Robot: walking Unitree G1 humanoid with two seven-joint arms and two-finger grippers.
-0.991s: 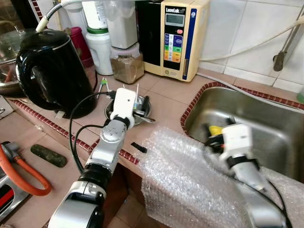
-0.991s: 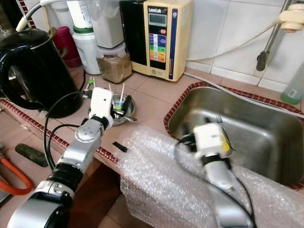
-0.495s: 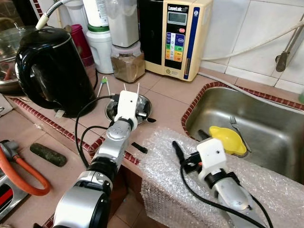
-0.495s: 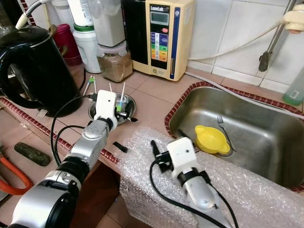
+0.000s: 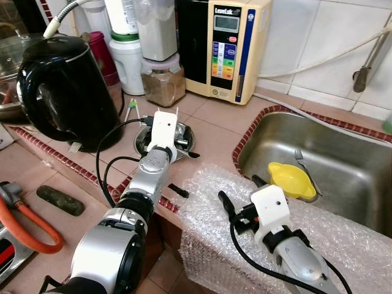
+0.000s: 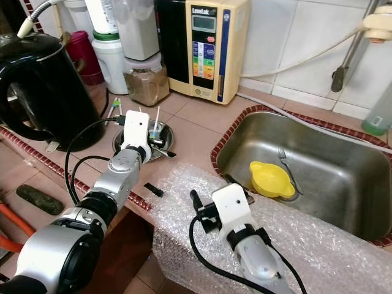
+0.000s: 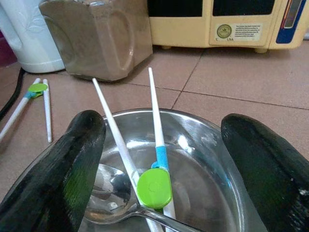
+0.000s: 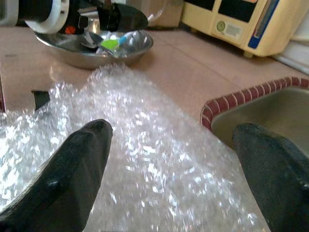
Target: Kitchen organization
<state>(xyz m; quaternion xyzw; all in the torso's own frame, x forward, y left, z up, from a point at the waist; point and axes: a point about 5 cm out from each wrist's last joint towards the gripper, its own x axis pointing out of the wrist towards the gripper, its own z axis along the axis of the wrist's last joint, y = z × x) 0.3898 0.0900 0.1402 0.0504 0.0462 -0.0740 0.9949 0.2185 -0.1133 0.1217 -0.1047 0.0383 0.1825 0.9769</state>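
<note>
On a tiled kitchen bench (image 5: 214, 125), the left gripper (image 7: 159, 159) hangs wide open over a steel bowl (image 7: 212, 145) holding training chopsticks (image 7: 154, 186) and a spoon (image 7: 108, 188). The right gripper (image 8: 169, 159), also wide, hovers above bubble wrap (image 8: 159, 159) beside the sink (image 5: 343, 165).

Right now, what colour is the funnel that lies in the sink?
Yellow. The funnel shows best in the right eye view.

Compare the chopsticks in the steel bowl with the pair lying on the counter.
The chopsticks in the bowl lean on the rim of the bowl, tips raised past it; the counter pair lies flat on the tiles. The bowl pair sits between the open fingers of the left gripper; the counter pair lies off to the side. Both are white with a green clip joining them.
</note>
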